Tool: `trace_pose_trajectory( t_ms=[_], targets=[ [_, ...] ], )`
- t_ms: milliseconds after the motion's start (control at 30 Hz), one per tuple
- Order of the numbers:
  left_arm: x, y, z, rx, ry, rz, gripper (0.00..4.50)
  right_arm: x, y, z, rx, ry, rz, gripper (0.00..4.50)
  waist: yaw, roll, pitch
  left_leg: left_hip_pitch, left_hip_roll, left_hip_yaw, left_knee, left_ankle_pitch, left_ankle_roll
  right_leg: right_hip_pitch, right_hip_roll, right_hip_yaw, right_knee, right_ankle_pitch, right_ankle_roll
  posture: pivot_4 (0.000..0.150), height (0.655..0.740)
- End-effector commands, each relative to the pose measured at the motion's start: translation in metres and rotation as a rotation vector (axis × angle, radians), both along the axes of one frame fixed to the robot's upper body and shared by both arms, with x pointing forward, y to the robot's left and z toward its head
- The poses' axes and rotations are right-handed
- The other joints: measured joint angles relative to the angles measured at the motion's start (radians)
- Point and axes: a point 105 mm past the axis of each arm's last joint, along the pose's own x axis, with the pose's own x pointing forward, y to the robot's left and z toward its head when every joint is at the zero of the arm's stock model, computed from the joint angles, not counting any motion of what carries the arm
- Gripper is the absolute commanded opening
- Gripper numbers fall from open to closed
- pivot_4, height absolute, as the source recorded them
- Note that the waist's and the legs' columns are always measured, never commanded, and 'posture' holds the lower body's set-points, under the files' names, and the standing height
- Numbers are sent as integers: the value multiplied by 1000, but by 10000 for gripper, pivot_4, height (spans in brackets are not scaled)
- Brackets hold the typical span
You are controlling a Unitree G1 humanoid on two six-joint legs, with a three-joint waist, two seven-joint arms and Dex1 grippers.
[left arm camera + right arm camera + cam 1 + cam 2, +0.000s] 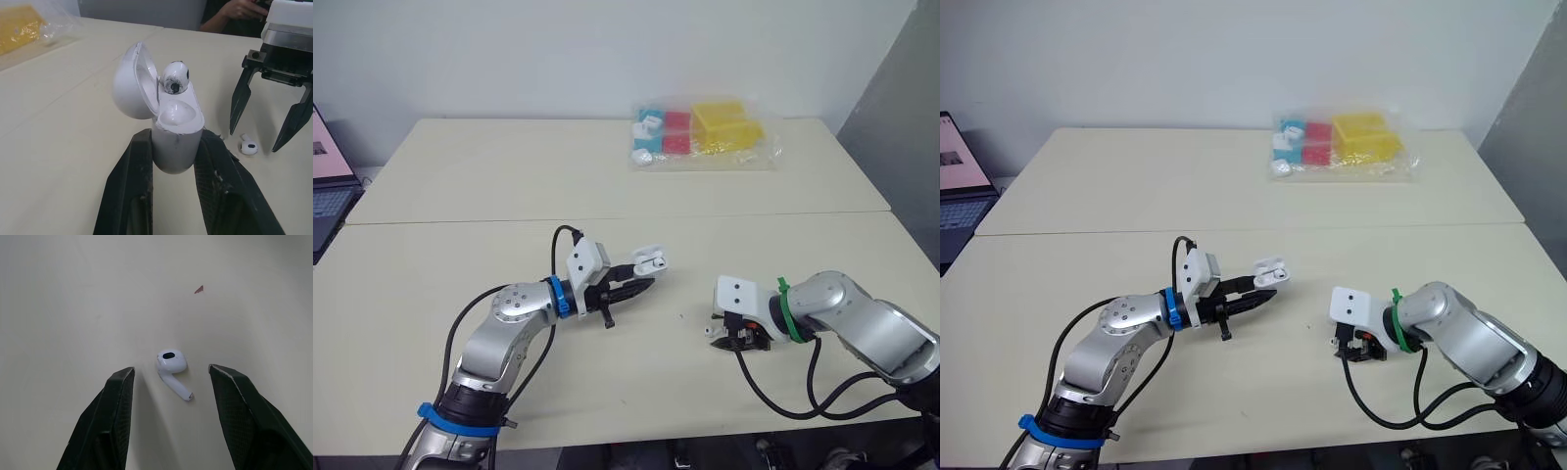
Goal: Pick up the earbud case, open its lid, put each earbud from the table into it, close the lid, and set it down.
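Note:
My left gripper (pixel 644 285) is shut on the white earbud case (pixel 176 142), holding it by its lower body above the table. The case lid (pixel 131 83) is flipped open, and one earbud (pixel 176 78) sits in a slot. To the right, the second earbud (pixel 172 363) lies on the table with its stem flat. My right gripper (pixel 171 372) hangs open just above it, with one finger on each side and neither touching it. The left wrist view shows that gripper (pixel 255 141) and the loose earbud (pixel 248 148) close beside the case.
A clear plastic bag of blue, red and yellow boxes (pixel 705 132) lies at the table's far side. A laptop (pixel 328 186) sits off the left edge. A seam (pixel 607 219) crosses the table. A person's hand (pixel 239 10) is beyond the table.

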Motion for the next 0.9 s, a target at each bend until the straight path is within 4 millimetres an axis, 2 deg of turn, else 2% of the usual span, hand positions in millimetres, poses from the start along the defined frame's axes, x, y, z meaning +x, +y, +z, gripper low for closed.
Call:
trace_pose_trajectory(
  t_ms=[33,233,433,533,667,700,800,900],
  targets=[
    [-4,-3,11,-12,-42,-18,7852,4,4,3,-5,-29,32,24813,0,0,0,0,0,0,0,0,0,0,0,0,0,0,0,1500,7400],
    [-6,-3,10,-12,-38,-16,7852,11,8,0,-5,-35,52,24813,-1,0,0,0,0,0,1,0,0,0,0,1,1,0,0,1500,7400],
    [-7,-3,10,-12,-35,-12,7852,9,10,-4,-15,-25,79,24813,-1,0,0,0,0,0,1,0,0,0,0,1,2,0,0,1500,7400],
    [-8,-3,9,-11,-34,-11,7852,7,8,-6,-27,-21,94,19500,-1,0,0,1,0,0,1,0,0,0,0,1,2,0,0,1500,7400],
    [-8,-3,9,-11,-33,-12,7852,5,8,-6,-25,-14,97,5479,-1,0,0,1,0,0,1,0,0,0,0,1,2,0,0,1500,7400],
    [-8,-3,9,-12,-32,-11,7852,4,8,-5,-25,-11,98,4011,-1,0,0,1,0,0,1,0,0,0,0,1,2,0,0,1500,7400],
    [-8,-4,9,-12,-29,-14,7852,3,0,-4,-32,-3,85,4100,0,0,0,1,0,0,1,0,0,0,0,1,2,0,0,1500,7400],
    [-9,-4,9,-13,-28,-12,7852,0,-20,-3,-68,5,59,4100,4,0,0,1,0,0,1,0,0,0,0,1,2,0,0,1500,7400]
  ],
)
